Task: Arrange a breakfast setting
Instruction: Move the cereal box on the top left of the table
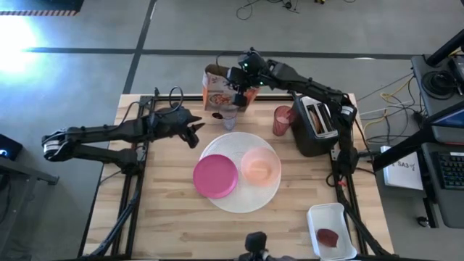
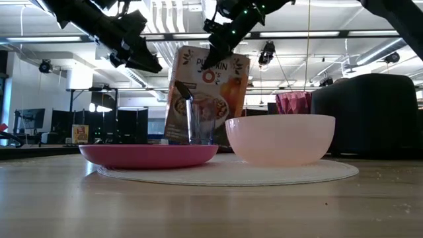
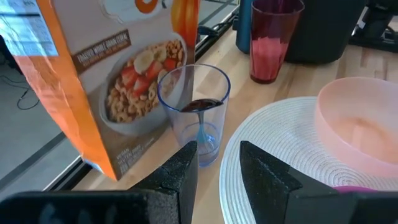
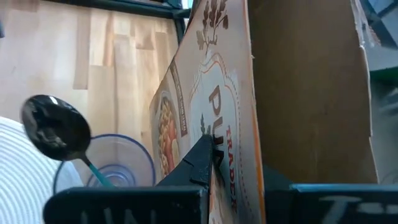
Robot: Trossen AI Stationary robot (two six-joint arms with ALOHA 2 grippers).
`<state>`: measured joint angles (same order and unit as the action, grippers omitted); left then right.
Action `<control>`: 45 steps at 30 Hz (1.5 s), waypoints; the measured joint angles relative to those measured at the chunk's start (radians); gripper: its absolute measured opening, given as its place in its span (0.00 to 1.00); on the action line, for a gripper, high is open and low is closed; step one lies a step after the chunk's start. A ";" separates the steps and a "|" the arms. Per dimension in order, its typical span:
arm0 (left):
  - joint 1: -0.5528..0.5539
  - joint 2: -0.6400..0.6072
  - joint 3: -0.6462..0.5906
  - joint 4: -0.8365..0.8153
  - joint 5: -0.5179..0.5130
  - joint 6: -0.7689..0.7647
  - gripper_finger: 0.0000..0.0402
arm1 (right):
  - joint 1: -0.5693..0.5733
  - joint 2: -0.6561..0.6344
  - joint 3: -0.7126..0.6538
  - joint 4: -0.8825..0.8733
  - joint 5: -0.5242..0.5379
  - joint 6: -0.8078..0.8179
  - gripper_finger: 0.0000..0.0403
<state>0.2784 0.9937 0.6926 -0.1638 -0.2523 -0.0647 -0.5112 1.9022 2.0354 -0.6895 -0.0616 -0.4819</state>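
The orange cereal box [image 2: 207, 92] front panel reads "PUMPKIN O's"; the right wrist view shows "TRADER" on it.

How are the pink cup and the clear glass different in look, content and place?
The pink cup is tinted red-pink and ribbed; the clear glass is smooth and colourless. The glass holds a spoon; nothing shows in the cup. The glass stands next to the cereal box, the cup beside the black toaster. Both stand upright on the table, off the white mat.
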 joint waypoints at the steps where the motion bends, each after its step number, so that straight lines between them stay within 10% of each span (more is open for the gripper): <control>1: 0.000 -0.004 0.000 0.000 0.000 0.000 0.26 | 0.003 0.000 0.000 0.000 0.000 -0.003 0.02; 45: 0.000 -0.023 0.000 -0.002 0.000 0.004 0.26 | 0.002 -0.003 -0.066 0.067 0.002 -0.035 0.03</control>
<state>0.2786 0.9707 0.6926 -0.1658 -0.2521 -0.0608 -0.5087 1.8992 1.9690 -0.6228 -0.0596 -0.5173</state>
